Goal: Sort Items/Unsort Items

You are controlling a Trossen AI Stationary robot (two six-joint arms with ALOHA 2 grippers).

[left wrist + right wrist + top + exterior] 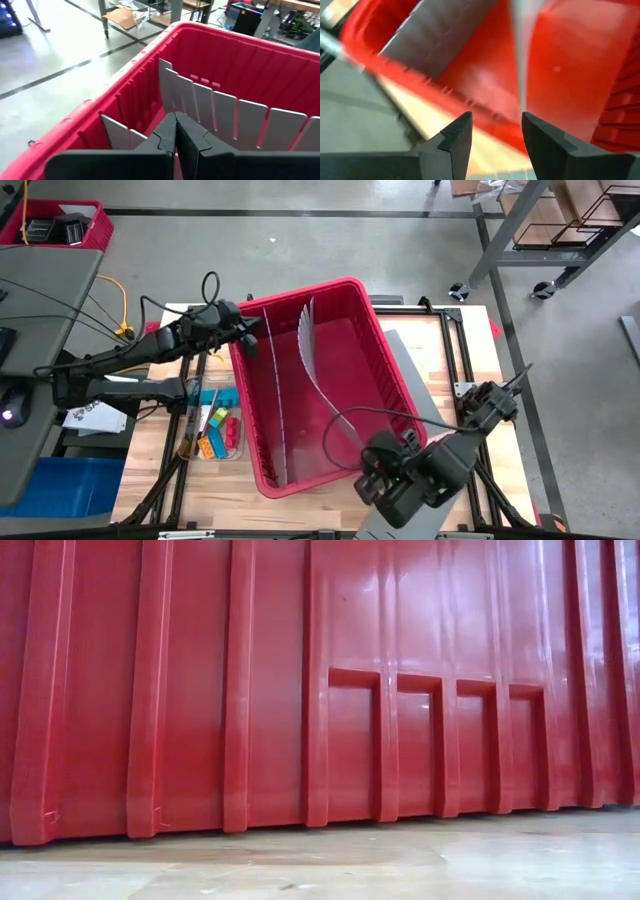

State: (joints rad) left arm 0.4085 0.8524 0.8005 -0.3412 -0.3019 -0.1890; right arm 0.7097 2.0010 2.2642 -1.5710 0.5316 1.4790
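Note:
A large red bin (pixel 345 288) stands askew on the wooden table (pixel 490 390), and its wall (pixel 320 690) fills the low view. Thin grey dividers (pixel 318 370) stand inside it. The items (pixel 215 430), small coloured blocks and thin sticks, lie in a clear tray left of the bin. My left gripper (pixel 248 338) is shut at the bin's left wall near its far corner, and its fingers (pixel 165 137) point over the dividers (pixel 225 110). My right gripper (pixel 382 470) hovers open above the bin's near right corner, with the red rim (pixel 395 72) below it. My left gripper has its shut fingers at the bin's left rim, reaching in level from the table's left. Its own fingers hide the spot, so I cannot tell whether they touch the rim or a divider.
A grey flat panel (pixel 412 380) lies under the bin's right side. Left of the table are a grey desk (pixel 40 290), a blue box (pixel 70 480) and a red crate (pixel 55 225). Bare wood shows at the table's right and near edges.

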